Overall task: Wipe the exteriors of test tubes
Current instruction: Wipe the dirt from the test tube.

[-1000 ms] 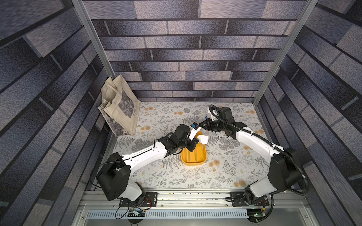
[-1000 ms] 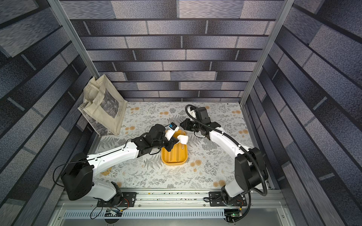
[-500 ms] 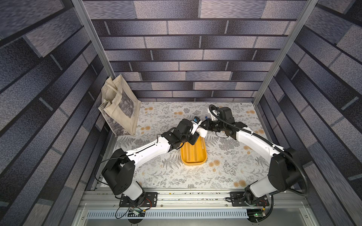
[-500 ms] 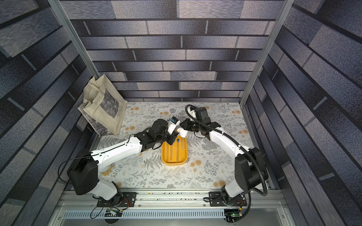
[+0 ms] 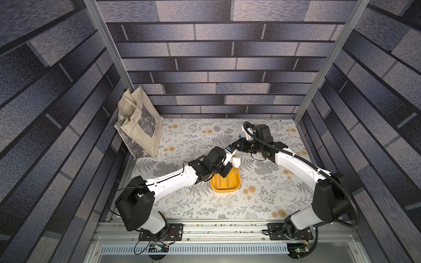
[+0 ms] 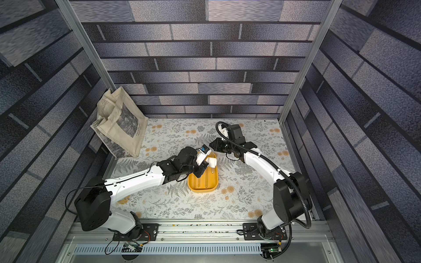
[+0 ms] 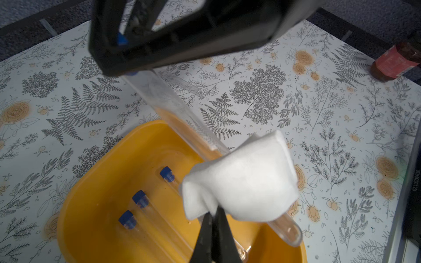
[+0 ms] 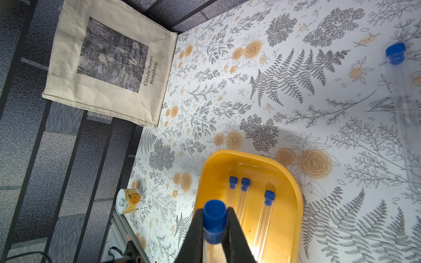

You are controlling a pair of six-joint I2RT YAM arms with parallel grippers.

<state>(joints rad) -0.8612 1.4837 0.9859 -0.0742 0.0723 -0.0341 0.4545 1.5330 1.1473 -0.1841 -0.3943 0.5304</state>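
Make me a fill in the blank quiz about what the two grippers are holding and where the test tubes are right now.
1. The left gripper is shut on a white ____.
2. The right gripper grips a test tube at its ____ cap end.
3. The yellow tray holds ____ capped tubes.
4. One loose tube lies outside the tray, on the ____.
Missing words: cloth; blue; three; table.

Yellow tray, blue-capped test tubes, white cloth.
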